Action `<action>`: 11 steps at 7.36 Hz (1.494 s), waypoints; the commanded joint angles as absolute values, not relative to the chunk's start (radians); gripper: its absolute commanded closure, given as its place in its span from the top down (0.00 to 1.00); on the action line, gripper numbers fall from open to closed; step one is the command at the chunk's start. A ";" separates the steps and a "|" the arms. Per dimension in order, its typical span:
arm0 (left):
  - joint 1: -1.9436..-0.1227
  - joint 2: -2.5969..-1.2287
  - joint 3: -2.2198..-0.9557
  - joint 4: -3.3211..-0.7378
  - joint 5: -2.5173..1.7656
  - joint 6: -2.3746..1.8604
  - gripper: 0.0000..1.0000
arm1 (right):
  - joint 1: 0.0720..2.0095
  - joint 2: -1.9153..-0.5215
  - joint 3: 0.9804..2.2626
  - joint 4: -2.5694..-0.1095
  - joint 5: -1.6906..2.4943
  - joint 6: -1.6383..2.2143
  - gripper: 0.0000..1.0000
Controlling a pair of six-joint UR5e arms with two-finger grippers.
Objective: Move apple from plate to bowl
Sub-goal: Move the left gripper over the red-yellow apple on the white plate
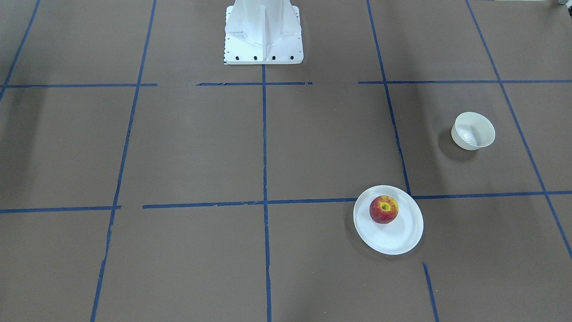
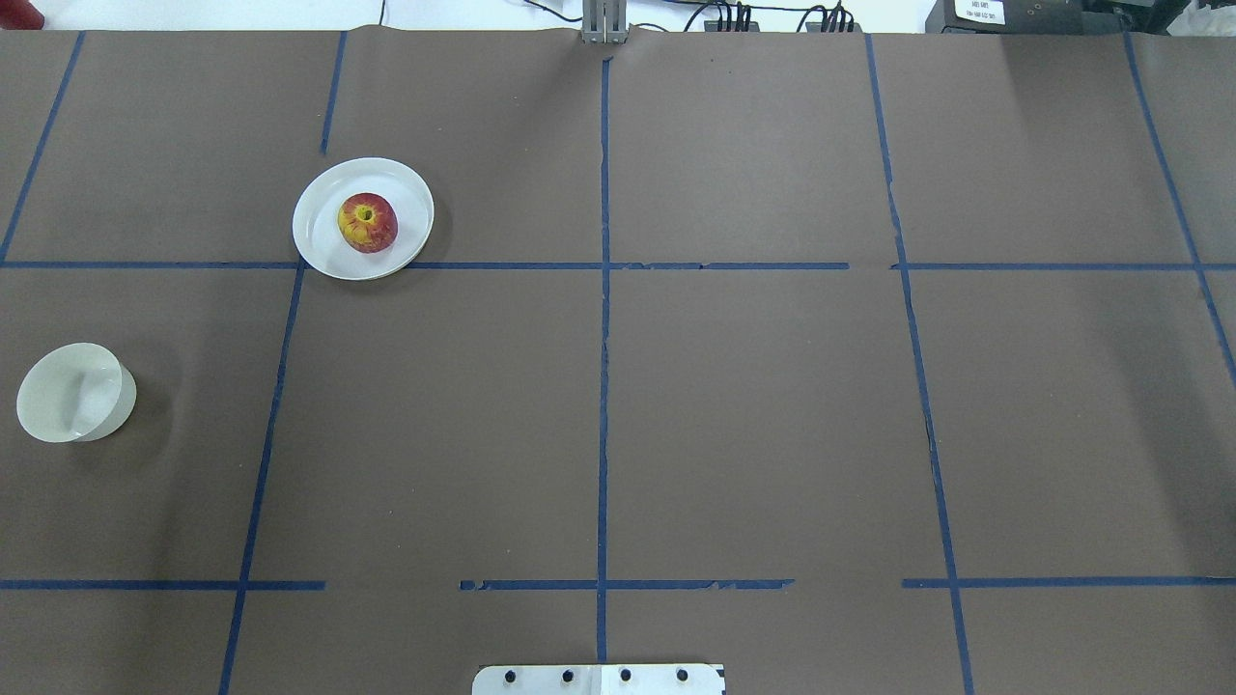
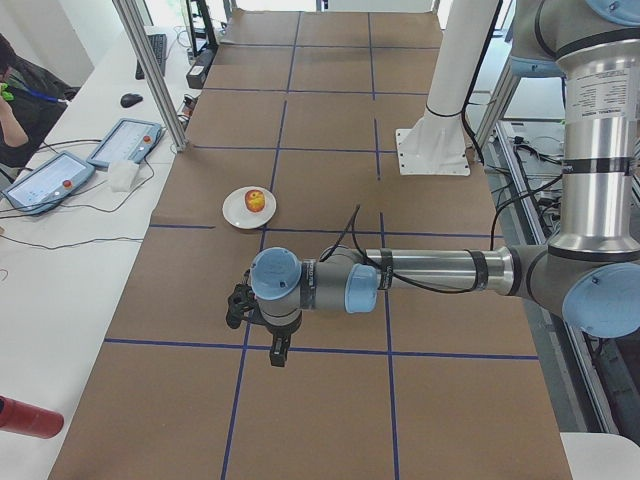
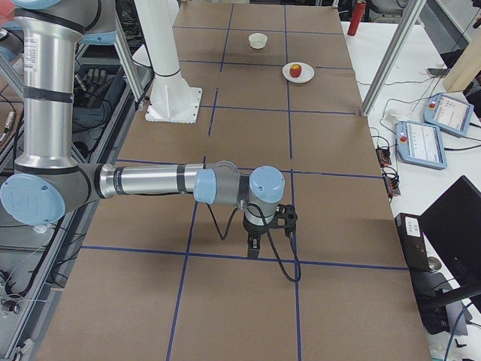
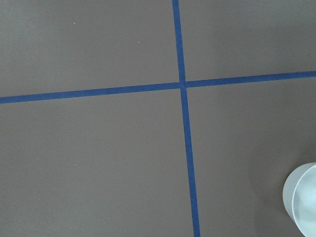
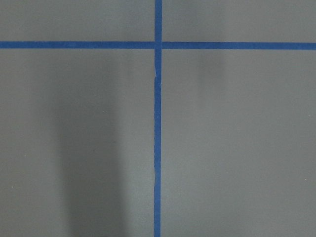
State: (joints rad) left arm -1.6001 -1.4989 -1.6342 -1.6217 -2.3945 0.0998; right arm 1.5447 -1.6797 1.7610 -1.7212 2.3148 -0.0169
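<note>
The red apple (image 1: 384,209) with a yellow patch lies on the flat white plate (image 1: 393,237); it also shows in the overhead view (image 2: 367,222) on the plate (image 2: 323,241). The small off-white bowl (image 1: 473,130) stands empty, apart from the plate, at the table's left edge in the overhead view (image 2: 72,393). Its rim shows in the left wrist view (image 5: 302,197). My left gripper (image 3: 278,352) and right gripper (image 4: 252,248) show only in the side views, high above the table and pointing down. I cannot tell whether they are open or shut.
The white robot pedestal (image 1: 263,33) stands at the middle of the table's back edge. Blue tape lines (image 2: 603,386) grid the brown table. Tablets (image 3: 125,142) and a seated person (image 3: 15,100) are at the side bench, with a red can (image 3: 30,418) near it.
</note>
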 commanded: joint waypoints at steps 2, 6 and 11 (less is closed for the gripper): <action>-1.597 -1.540 -1.632 -1.620 -2.390 0.098 1.00 | 1.545 -1.680 1.761 -1.721 2.315 -0.017 1.00; -1.499 -1.642 -1.733 -1.687 -2.405 0.059 1.00 | 1.545 -1.680 1.761 -1.721 2.315 -0.017 1.00; -1.108 -1.931 -1.688 -1.677 -2.241 -0.417 1.00 | 1.545 -1.680 1.761 -1.721 2.315 -0.017 1.00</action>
